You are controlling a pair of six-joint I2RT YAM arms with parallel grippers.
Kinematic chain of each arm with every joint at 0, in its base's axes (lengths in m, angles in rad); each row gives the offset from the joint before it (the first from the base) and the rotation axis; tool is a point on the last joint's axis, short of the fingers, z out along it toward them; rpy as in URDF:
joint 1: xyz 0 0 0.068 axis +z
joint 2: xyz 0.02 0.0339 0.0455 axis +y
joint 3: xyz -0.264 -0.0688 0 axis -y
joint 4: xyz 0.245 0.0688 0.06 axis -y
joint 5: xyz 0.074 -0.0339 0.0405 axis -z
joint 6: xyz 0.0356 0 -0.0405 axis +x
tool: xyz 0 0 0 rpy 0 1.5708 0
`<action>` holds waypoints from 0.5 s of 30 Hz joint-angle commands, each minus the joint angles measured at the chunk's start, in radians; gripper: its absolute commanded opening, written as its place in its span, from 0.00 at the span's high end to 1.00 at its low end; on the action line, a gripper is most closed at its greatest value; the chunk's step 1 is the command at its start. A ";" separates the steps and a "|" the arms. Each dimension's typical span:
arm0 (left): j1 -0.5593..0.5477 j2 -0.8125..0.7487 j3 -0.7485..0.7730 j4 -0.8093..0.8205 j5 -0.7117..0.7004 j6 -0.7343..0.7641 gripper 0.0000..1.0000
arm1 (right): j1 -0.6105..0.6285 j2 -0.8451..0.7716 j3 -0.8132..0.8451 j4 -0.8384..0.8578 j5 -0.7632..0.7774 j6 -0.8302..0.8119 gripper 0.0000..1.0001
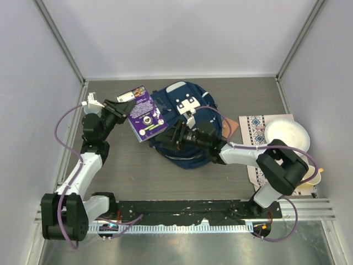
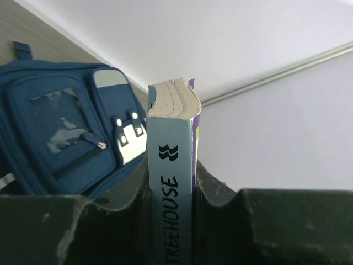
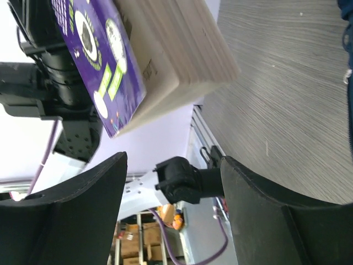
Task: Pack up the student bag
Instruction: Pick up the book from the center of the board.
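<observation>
My left jaws are clamped on a purple book (image 1: 144,113), holding it at the left edge of the backpack (image 1: 172,95). The backpack lies mid-worktop (image 1: 143,165), and my right jaws gape wide over its near left side.

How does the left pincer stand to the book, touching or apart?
Touching. The left wrist view shows the book clamped spine-out between the fingers of the left pincer, no gap on either side.
</observation>
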 commanded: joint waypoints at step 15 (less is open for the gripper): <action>-0.072 0.015 -0.043 0.349 -0.106 -0.101 1.00 | 0.015 0.133 0.057 0.389 0.169 0.239 0.25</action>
